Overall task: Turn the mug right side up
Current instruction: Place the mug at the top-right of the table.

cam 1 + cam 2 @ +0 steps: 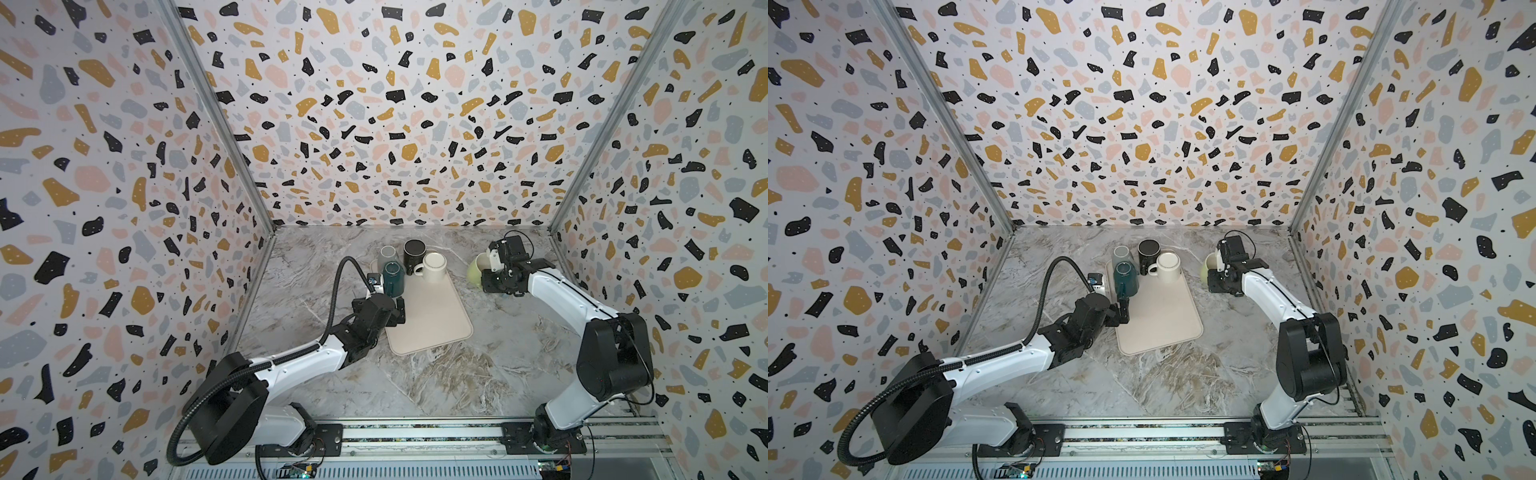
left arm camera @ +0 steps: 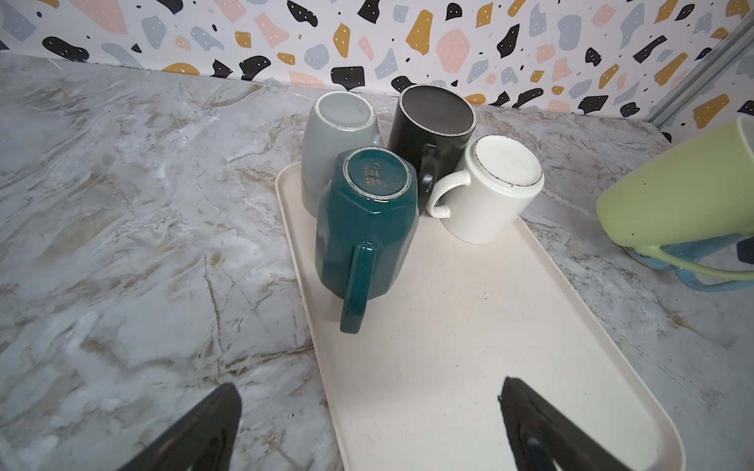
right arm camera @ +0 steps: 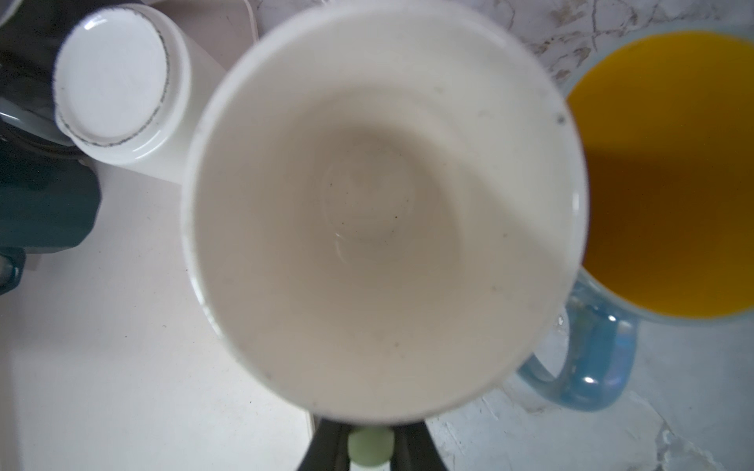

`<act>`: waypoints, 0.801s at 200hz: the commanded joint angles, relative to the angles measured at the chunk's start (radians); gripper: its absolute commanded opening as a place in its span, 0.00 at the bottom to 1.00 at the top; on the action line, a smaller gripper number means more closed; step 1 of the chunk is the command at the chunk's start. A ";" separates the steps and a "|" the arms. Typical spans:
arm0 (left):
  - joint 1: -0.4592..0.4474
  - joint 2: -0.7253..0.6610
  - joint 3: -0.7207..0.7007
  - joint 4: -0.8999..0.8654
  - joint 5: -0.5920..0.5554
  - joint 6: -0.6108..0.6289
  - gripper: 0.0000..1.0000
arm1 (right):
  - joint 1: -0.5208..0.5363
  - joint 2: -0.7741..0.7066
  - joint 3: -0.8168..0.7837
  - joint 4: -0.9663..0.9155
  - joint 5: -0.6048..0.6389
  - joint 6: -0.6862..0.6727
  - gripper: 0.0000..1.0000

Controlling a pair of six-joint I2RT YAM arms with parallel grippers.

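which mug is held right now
The light green mug, handle pinched in the right end effector. The grey mug, black mug, teal mug, white mug and blue mug stand free.

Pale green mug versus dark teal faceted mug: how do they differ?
The pale green mug is tipped sideways off the cream tray, its handle in the shut right gripper; the dark teal faceted mug stands upside down on that tray, ungripped. Green is smooth-walled, teal angular. Both have handles.
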 commanded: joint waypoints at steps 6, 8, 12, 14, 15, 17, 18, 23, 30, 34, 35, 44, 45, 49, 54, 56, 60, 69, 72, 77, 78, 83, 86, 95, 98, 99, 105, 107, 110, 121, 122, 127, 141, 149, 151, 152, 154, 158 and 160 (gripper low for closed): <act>0.005 -0.019 -0.007 0.035 -0.013 0.009 1.00 | -0.003 0.006 0.101 -0.029 0.041 -0.042 0.00; 0.005 -0.019 -0.007 0.035 -0.015 0.009 1.00 | -0.003 0.010 0.105 -0.032 0.043 -0.043 0.00; 0.005 -0.019 -0.005 0.034 -0.016 0.009 1.00 | -0.003 0.019 0.115 -0.040 0.048 -0.044 0.00; 0.005 -0.019 -0.005 0.033 -0.018 0.009 1.00 | -0.003 0.024 0.117 -0.042 0.050 -0.045 0.00; 0.005 -0.020 -0.006 0.033 -0.018 0.009 1.00 | -0.003 0.025 0.120 -0.045 0.052 -0.045 0.00; 0.005 -0.019 -0.005 0.032 -0.019 0.010 1.00 | -0.003 0.028 0.124 -0.049 0.053 -0.045 0.00; 0.005 -0.019 -0.006 0.032 -0.018 0.010 1.00 | -0.003 0.030 0.126 -0.050 0.054 -0.045 0.00; 0.005 -0.019 -0.005 0.030 -0.018 0.008 1.00 | -0.003 0.038 0.135 -0.059 0.057 -0.047 0.00; 0.006 -0.020 -0.003 0.029 -0.017 0.009 1.00 | -0.003 0.047 0.144 -0.066 0.057 -0.051 0.00; 0.006 -0.020 -0.004 0.028 -0.015 0.009 1.00 | -0.003 0.053 0.148 -0.070 0.057 -0.053 0.00; 0.006 -0.020 -0.004 0.028 -0.015 0.009 1.00 | -0.003 0.055 0.150 -0.071 0.058 -0.052 0.00; 0.005 -0.020 -0.005 0.030 -0.012 0.008 1.00 | -0.003 0.067 0.164 -0.082 0.063 -0.055 0.00; 0.005 -0.021 -0.005 0.030 -0.011 0.008 1.00 | -0.003 0.069 0.166 -0.085 0.064 -0.055 0.00; 0.006 -0.022 -0.006 0.030 -0.009 0.008 1.00 | -0.003 0.073 0.172 -0.089 0.068 -0.055 0.00; 0.006 -0.021 -0.006 0.030 -0.009 0.007 1.00 | -0.004 0.081 0.181 -0.097 0.072 -0.057 0.00; 0.006 -0.020 -0.006 0.030 -0.008 0.007 1.00 | -0.004 0.084 0.186 -0.100 0.073 -0.057 0.00; 0.005 -0.020 -0.006 0.030 -0.007 0.006 1.00 | -0.003 0.090 0.193 -0.107 0.074 -0.058 0.00; 0.005 -0.021 -0.006 0.029 -0.006 0.004 1.00 | -0.003 0.105 0.211 -0.121 0.079 -0.061 0.00; 0.006 -0.020 -0.005 0.027 -0.006 0.003 1.00 | -0.003 0.109 0.213 -0.124 0.083 -0.060 0.00; 0.005 -0.023 -0.004 0.026 -0.006 0.002 1.00 | -0.003 0.115 0.219 -0.129 0.087 -0.059 0.00; 0.005 -0.022 -0.004 0.027 -0.006 0.002 1.00 | -0.003 0.116 0.220 -0.129 0.088 -0.059 0.00; 0.006 -0.022 -0.003 0.026 -0.004 0.002 1.00 | -0.003 0.123 0.224 -0.130 0.089 -0.058 0.00; 0.005 -0.022 -0.005 0.026 -0.004 0.002 1.00 | -0.002 0.126 0.227 -0.132 0.088 -0.059 0.00; 0.005 -0.022 -0.006 0.027 -0.005 0.001 1.00 | -0.003 0.136 0.235 -0.134 0.082 -0.060 0.00; 0.006 -0.022 -0.006 0.026 -0.005 0.001 1.00 | -0.003 0.138 0.236 -0.135 0.081 -0.060 0.00; 0.005 -0.022 -0.006 0.026 -0.005 0.001 1.00 | -0.003 0.140 0.237 -0.136 0.080 -0.061 0.00; 0.005 -0.022 -0.006 0.026 -0.004 0.000 1.00 | -0.003 0.150 0.245 -0.141 0.080 -0.063 0.00; 0.004 -0.022 -0.006 0.026 -0.004 0.000 1.00 | -0.003 0.154 0.248 -0.143 0.079 -0.063 0.00; 0.005 -0.021 -0.005 0.026 -0.005 -0.001 1.00 | -0.003 0.158 0.251 -0.147 0.080 -0.064 0.00; 0.006 -0.018 -0.005 0.027 -0.003 -0.001 1.00 | -0.003 0.178 0.270 -0.164 0.087 -0.069 0.00; 0.006 -0.018 -0.005 0.027 -0.003 -0.001 1.00 | -0.003 0.180 0.271 -0.165 0.088 -0.070 0.00; 0.006 -0.016 -0.002 0.025 -0.004 -0.001 1.00 | -0.003 0.188 0.278 -0.172 0.092 -0.071 0.00; 0.006 -0.014 0.002 0.018 -0.007 -0.001 1.00 | -0.003 0.209 0.296 -0.188 0.101 -0.075 0.00; 0.006 -0.012 0.004 0.014 -0.010 -0.001 1.00 | -0.003 0.218 0.305 -0.195 0.107 -0.075 0.00; 0.005 -0.012 0.003 0.014 -0.011 -0.001 1.00 | -0.003 0.220 0.306 -0.196 0.109 -0.075 0.00; 0.006 -0.012 0.004 0.014 -0.011 -0.001 1.00 | -0.003 0.220 0.307 -0.196 0.109 -0.076 0.00; 0.005 -0.012 0.005 0.014 -0.012 -0.001 1.00 | -0.003 0.222 0.309 -0.198 0.112 -0.076 0.02; 0.005 -0.010 0.005 0.013 -0.012 -0.001 1.00 | -0.003 0.225 0.310 -0.200 0.113 -0.075 0.13; 0.006 -0.010 0.005 0.013 -0.012 -0.001 1.00 | -0.003 0.225 0.310 -0.201 0.113 -0.075 0.20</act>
